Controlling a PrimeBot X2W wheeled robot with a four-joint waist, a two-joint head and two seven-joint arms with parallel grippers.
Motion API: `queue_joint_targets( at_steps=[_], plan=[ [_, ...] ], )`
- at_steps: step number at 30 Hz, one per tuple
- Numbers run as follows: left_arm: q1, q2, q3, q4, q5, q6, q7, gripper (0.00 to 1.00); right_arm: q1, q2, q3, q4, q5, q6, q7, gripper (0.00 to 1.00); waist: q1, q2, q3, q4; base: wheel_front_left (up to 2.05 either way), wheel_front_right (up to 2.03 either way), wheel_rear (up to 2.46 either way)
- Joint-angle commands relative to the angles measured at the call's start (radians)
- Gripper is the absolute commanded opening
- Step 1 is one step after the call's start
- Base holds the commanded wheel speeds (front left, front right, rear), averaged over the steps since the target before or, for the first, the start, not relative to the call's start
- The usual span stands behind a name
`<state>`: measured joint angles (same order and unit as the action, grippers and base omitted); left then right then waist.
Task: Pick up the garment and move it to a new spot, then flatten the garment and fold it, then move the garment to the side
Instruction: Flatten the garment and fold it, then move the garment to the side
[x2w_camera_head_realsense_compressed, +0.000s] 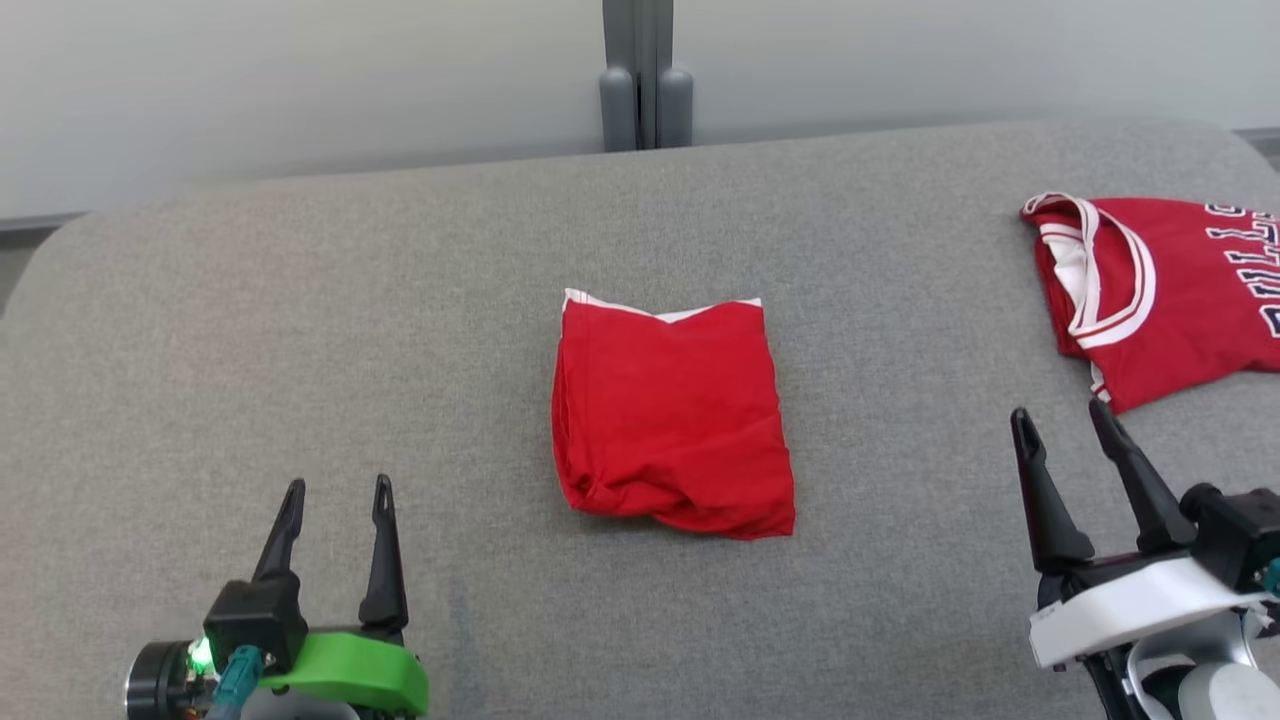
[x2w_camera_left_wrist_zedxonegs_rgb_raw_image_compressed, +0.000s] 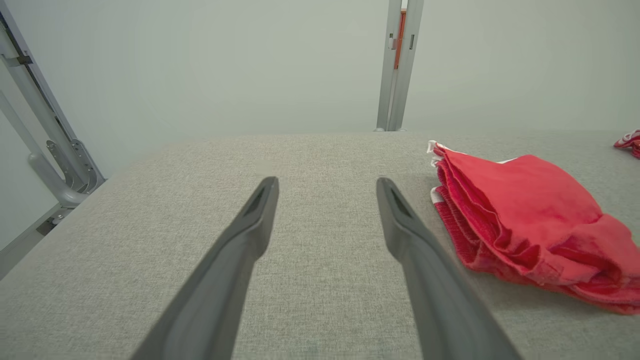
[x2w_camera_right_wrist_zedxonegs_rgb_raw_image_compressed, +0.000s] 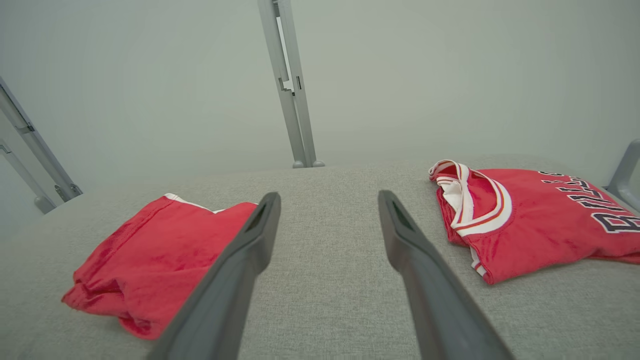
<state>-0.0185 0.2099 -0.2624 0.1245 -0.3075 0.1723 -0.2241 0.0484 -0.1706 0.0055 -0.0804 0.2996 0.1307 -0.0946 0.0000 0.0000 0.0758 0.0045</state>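
Likely, with left gripper (x2w_camera_head_realsense_compressed: 339, 483) and right gripper (x2w_camera_head_realsense_compressed: 1060, 408) both spread empty, pinching only the top layer would unfold the folded garment (x2w_camera_head_realsense_compressed: 672, 415) or drag it into the jersey (x2w_camera_head_realsense_compressed: 1170, 300).

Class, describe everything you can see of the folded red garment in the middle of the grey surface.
The folded red garment is soft, knit-looking cloth, folded into a rough rectangle of several stacked layers. White trim peeks out along its far edge; its near edge is bunched and wrinkled. It lies flat on the grey padded surface, touching nothing else.
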Motion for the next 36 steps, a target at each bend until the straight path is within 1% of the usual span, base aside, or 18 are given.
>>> queue_joint_targets(
  at_steps=[1, 13, 26, 31, 36],
  plan=[
    [0.025, 0.009, -0.001, -0.003, -0.006, 0.005, 0.002, 1.00, 0.022, 0.004, -0.004, -0.010, -0.007, 0.000, 0.006, 1.00, 0.0000, 0.0000, -0.039, 0.000, 0.00, 0.00, 0.00],
    [0.053, 0.022, -0.002, -0.011, -0.011, 0.023, 0.009, 1.00, 0.091, 0.013, -0.011, -0.066, -0.016, 0.000, 0.058, 1.00, 0.0000, 0.0000, -0.074, 0.004, 0.00, 0.00, 0.00],
    [0.043, 0.032, -0.008, -0.011, -0.013, 0.029, 0.012, 1.00, 0.094, 0.018, -0.022, -0.081, -0.025, 0.000, 0.073, 1.00, 0.0000, 0.0000, -0.070, 0.006, 0.00, 0.00, 0.00],
    [0.010, 0.030, -0.014, -0.020, -0.007, 0.029, 0.006, 1.00, 0.082, 0.012, -0.031, -0.088, -0.025, 0.000, 0.080, 1.00, 0.0000, 0.0000, -0.043, 0.024, 0.00, 0.00, 0.00],
    [-0.064, 0.024, -0.019, -0.048, 0.007, 0.022, -0.001, 1.00, 0.023, -0.012, -0.033, -0.074, -0.031, 0.000, 0.097, 1.00, 0.0000, 0.0000, 0.053, 0.067, 0.00, 0.00, 0.00]
  ],
)
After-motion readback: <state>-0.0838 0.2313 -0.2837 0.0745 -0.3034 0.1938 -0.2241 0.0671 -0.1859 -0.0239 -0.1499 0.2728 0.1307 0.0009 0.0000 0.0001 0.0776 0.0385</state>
